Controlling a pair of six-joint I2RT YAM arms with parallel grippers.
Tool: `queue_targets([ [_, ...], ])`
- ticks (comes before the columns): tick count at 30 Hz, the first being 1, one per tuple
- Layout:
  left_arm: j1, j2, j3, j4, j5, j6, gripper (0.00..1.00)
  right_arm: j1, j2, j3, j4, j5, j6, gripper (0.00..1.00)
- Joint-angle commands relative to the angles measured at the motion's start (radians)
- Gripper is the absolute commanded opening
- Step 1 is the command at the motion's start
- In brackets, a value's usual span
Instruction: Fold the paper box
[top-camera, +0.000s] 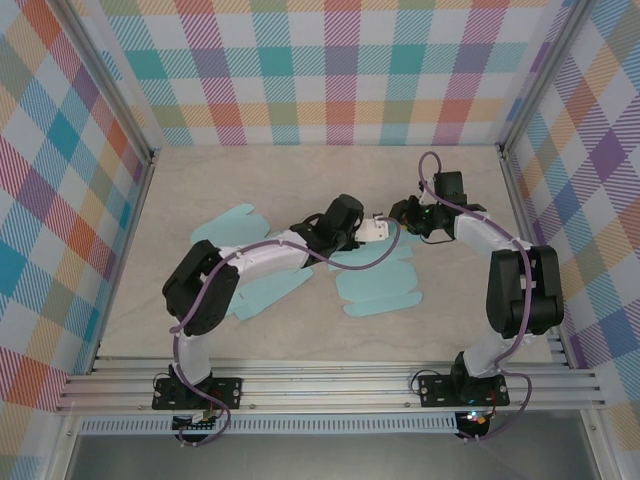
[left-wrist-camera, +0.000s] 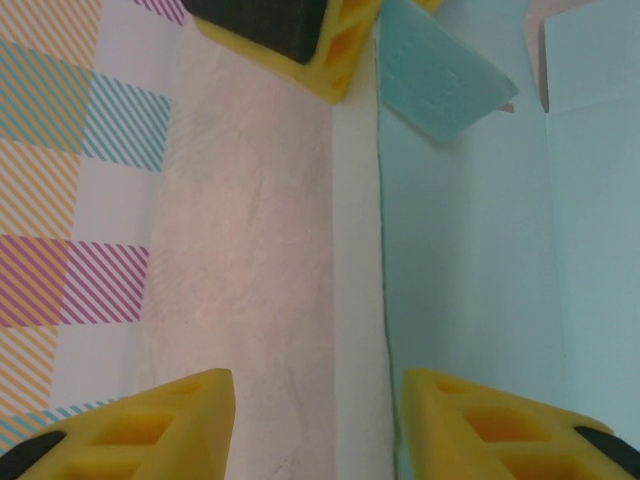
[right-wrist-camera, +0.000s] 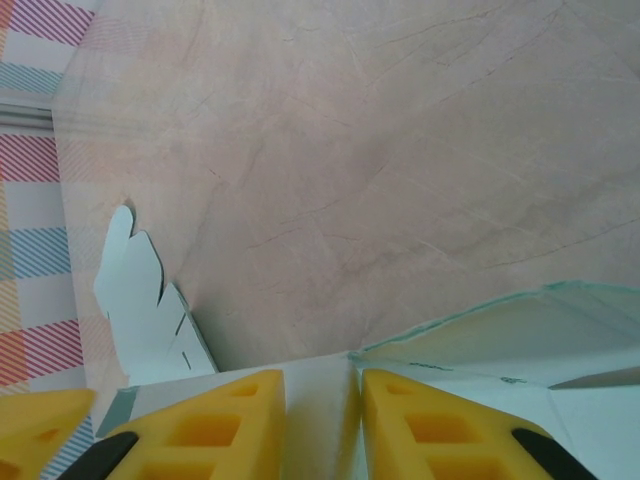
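much of the paper box (top-camera: 380, 285) is hidden in the top view. the left arm (top-camera: 270, 258) lies across its middle, so only pale blue pieces show: one scalloped flap (top-camera: 232, 222) at 10 o'clock on the table (top-camera: 300, 175), one piece just below the arm, and a bigger panel at about 5 o'clock from the table's centre. the box lies mostly flat. the left gripper (top-camera: 377, 230) and the right gripper (top-camera: 405, 213) meet near the box's 1 o'clock corner, and there they are too small and dark to read.

in the left wrist view the left gripper (left-wrist-camera: 318, 380) is about half open and holds nothing. the edge of the box (left-wrist-camera: 480, 250) runs up between its fingers, with bare table at 9 o'clock. at 12 o'clock one yellow finger (left-wrist-camera: 300, 45) of the right gripper is cut off by the frame, just beside a raised blue tab (left-wrist-camera: 440, 80).

in the right wrist view the right gripper (right-wrist-camera: 322, 378) has its fingers close together, with a pale strip of the box (right-wrist-camera: 500, 340) between them. i cannot tell if the pads press it. checked walls (top-camera: 340, 70) stand around the table.
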Motion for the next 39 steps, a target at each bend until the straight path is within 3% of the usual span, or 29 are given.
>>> queue_targets([
  [1,0.009,0.036,0.032,-0.028,0.002,0.021,0.4,0.007,0.008,0.012,0.033,-0.02,-0.023,0.26],
  [3,0.008,0.047,0.032,-0.013,-0.01,0.032,0.33,0.006,0.008,0.012,0.034,-0.02,-0.021,0.26],
  [8,0.008,0.063,0.017,0.068,-0.054,0.082,0.01,0.006,-0.003,0.007,0.028,-0.013,-0.022,0.28],
  [15,0.012,0.04,-0.078,0.26,-0.103,0.184,0.0,-0.023,-0.096,-0.014,-0.056,0.042,-0.071,0.36],
  [23,0.026,-0.007,-0.173,0.354,-0.067,0.14,0.0,-0.132,-0.261,-0.256,0.008,0.042,-0.027,0.38],
  [35,0.028,-0.04,-0.226,0.464,-0.082,0.134,0.0,-0.147,-0.17,-0.37,0.106,0.004,-0.004,0.37],
  [39,0.029,-0.053,-0.233,0.464,-0.077,0.124,0.0,-0.147,-0.122,-0.361,0.134,-0.007,-0.003,0.41],
])
